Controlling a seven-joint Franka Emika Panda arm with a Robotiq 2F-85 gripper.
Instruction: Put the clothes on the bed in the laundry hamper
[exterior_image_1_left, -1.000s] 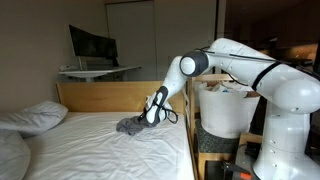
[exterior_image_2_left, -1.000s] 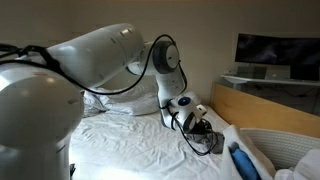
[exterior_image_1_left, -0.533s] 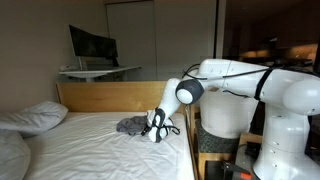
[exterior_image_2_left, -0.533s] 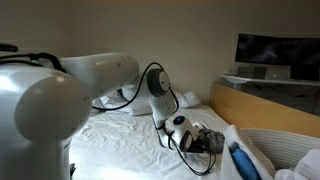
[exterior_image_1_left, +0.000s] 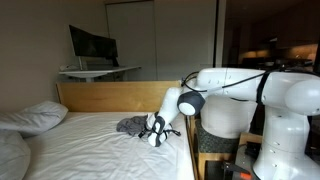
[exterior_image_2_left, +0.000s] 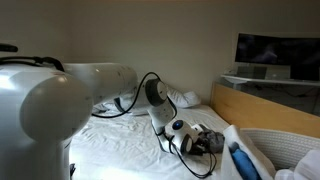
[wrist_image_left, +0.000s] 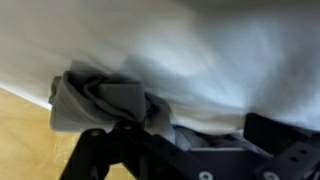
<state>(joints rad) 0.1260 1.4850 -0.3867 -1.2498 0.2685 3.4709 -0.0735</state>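
Note:
A crumpled grey piece of clothing (exterior_image_1_left: 129, 125) lies on the white bed sheet near the wooden board; it also shows in the wrist view (wrist_image_left: 98, 100). My gripper (exterior_image_1_left: 153, 131) is low over the sheet, at the edge of the clothing, and also shows in an exterior view (exterior_image_2_left: 203, 140). In the wrist view the gripper (wrist_image_left: 185, 142) has its fingers spread apart, with the clothing at the left finger and partly between them. The white laundry hamper (exterior_image_1_left: 226, 112) stands beside the bed, behind the arm, and its rim shows in an exterior view (exterior_image_2_left: 290, 148).
A wooden bed board (exterior_image_1_left: 100, 96) runs along the far side. Pillows (exterior_image_1_left: 35, 116) lie at the other end of the bed. A blue object (exterior_image_2_left: 241, 161) lies in the hamper. A desk with a monitor (exterior_image_1_left: 92, 46) stands behind the bed.
The arm has folded down. The gripper dropped from above the grey clothing to a low position on the sheet at its edge. The clothing has stayed in place.

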